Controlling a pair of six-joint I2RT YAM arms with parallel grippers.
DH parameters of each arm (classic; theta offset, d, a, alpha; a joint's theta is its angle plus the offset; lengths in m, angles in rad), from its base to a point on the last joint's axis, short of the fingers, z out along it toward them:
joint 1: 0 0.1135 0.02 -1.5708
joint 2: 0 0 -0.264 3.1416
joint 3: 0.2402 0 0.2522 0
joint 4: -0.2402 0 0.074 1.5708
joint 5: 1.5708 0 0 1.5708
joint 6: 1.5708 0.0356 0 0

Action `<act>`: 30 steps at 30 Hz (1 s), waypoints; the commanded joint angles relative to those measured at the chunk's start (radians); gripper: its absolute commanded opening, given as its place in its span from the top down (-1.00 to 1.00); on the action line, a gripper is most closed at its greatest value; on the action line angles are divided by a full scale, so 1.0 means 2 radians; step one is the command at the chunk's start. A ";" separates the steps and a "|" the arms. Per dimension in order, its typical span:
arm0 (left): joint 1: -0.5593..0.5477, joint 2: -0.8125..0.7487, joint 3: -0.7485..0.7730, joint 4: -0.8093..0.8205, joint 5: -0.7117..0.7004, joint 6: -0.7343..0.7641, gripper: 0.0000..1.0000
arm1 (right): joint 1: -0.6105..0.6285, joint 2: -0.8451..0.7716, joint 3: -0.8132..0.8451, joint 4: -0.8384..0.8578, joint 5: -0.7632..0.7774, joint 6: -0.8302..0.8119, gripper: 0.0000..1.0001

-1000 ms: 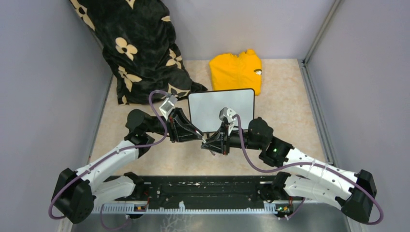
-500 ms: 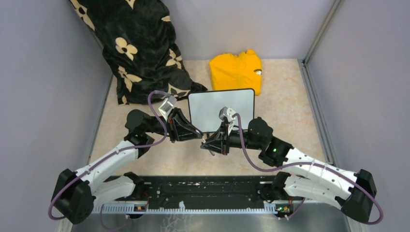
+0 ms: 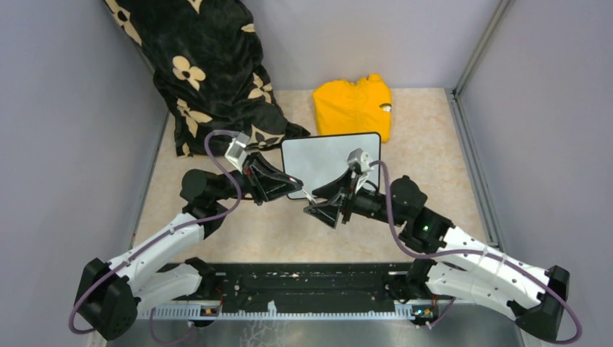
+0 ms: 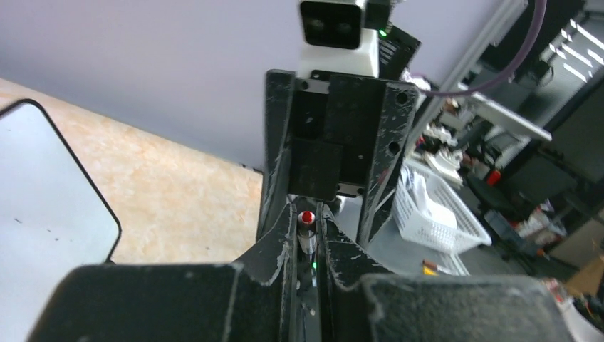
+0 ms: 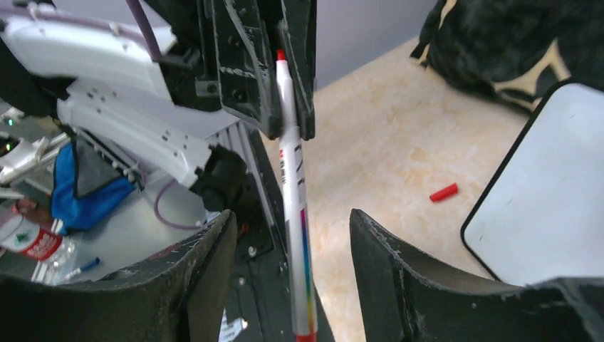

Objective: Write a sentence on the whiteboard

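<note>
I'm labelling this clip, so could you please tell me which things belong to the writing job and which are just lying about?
Job: whiteboard; pen, gripped in the left tool; red pen cap.
Lying about: yellow garment; black flowered blanket.

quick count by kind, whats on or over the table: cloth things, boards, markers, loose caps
cloth: 2, the black flowered blanket and the yellow garment
whiteboard: 1
marker pen: 1
loose red cap: 1
total: 5

Lavender-grey walls [image 3: 65,108] enclose a beige, seemingly marbled tabletop [image 3: 426,144].
</note>
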 commanded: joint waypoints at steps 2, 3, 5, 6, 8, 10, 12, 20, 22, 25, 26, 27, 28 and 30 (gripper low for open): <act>-0.002 -0.032 0.014 0.039 -0.141 -0.032 1.00 | -0.001 -0.037 0.057 0.032 0.069 0.042 -0.18; -0.003 -0.035 0.016 0.042 -0.158 -0.038 1.00 | -0.001 -0.036 0.066 0.029 0.073 0.046 -0.19; -0.002 -0.037 0.023 0.046 -0.183 -0.049 1.00 | -0.002 -0.033 0.084 0.026 0.078 0.056 -0.19; -0.003 -0.037 0.027 0.046 -0.189 -0.052 1.00 | -0.002 -0.029 0.091 0.025 0.079 0.061 -0.19; -0.002 -0.036 0.033 0.047 -0.205 -0.068 1.00 | -0.002 -0.022 0.104 0.028 0.078 0.068 -0.20; -0.002 -0.036 0.031 0.062 -0.225 -0.089 1.00 | -0.001 -0.015 0.112 0.038 0.078 0.076 -0.20; -0.003 -0.041 0.026 0.075 -0.248 -0.104 1.00 | -0.002 -0.010 0.119 0.049 0.081 0.080 -0.20; -0.002 -0.086 0.043 0.015 -0.345 -0.081 1.00 | -0.002 0.014 0.177 -0.006 0.135 0.060 -0.26; -0.003 -0.092 0.052 0.004 -0.369 -0.066 1.00 | -0.001 0.019 0.192 -0.021 0.153 0.055 -0.27; -0.003 -0.092 0.069 -0.003 -0.399 -0.053 1.00 | -0.001 0.022 0.207 -0.024 0.213 0.049 -0.27; -0.003 -0.089 0.075 -0.004 -0.402 -0.051 1.00 | -0.002 0.024 0.214 -0.024 0.230 0.051 -0.27; -0.003 -0.084 0.083 -0.006 -0.404 -0.051 1.00 | -0.001 0.026 0.221 -0.024 0.243 0.053 -0.27; -0.002 -0.079 0.091 -0.006 -0.404 -0.052 1.00 | -0.002 0.029 0.228 -0.022 0.250 0.051 -0.27; -0.002 -0.064 0.107 -0.001 -0.401 -0.059 1.00 | -0.001 0.042 0.245 -0.016 0.247 0.042 -0.27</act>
